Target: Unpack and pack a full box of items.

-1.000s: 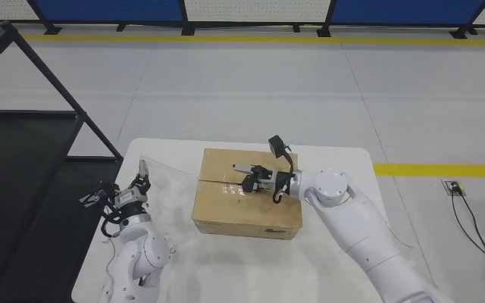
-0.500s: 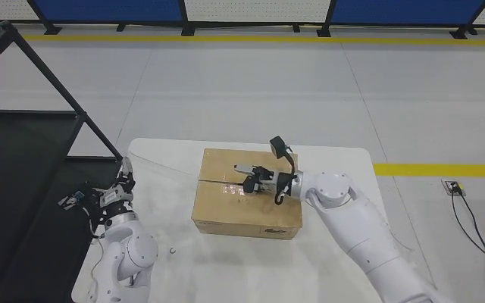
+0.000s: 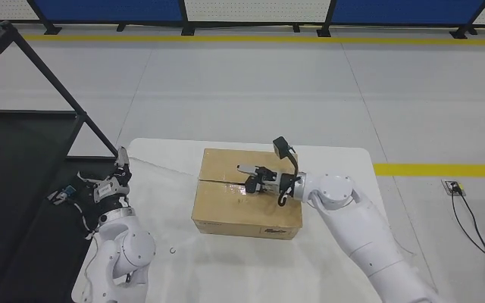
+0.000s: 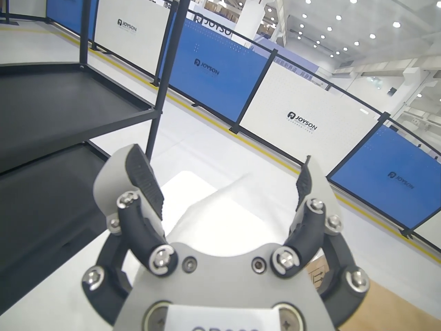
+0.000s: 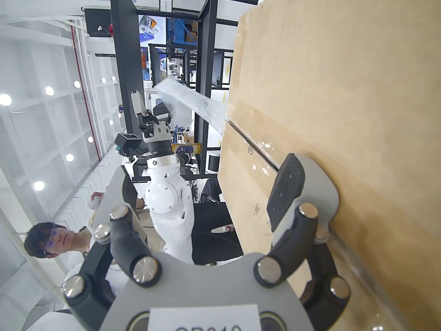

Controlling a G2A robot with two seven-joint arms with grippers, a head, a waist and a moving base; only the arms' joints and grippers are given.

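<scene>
Left gripper (image 4: 222, 173) farther left than before, well apart from box (image 3: 227, 208), jaws spread; right gripper (image 5: 206, 177) spread-jawed over box.

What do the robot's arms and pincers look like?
The left arm and right arm are glossy white, with rounded joints and black wrist cables. The left pincer and right pincer have grey metal bases, black links, silver screws and pale fingers with black ribbed pads.

A pale floor (image 3: 250, 91) with a yellow line (image 3: 227, 38) meets blue and white fence panels (image 3: 106, 9), beside a black rack (image 3: 34, 151), perhaps shelving, under round ceiling lights (image 4: 353, 0).
</scene>
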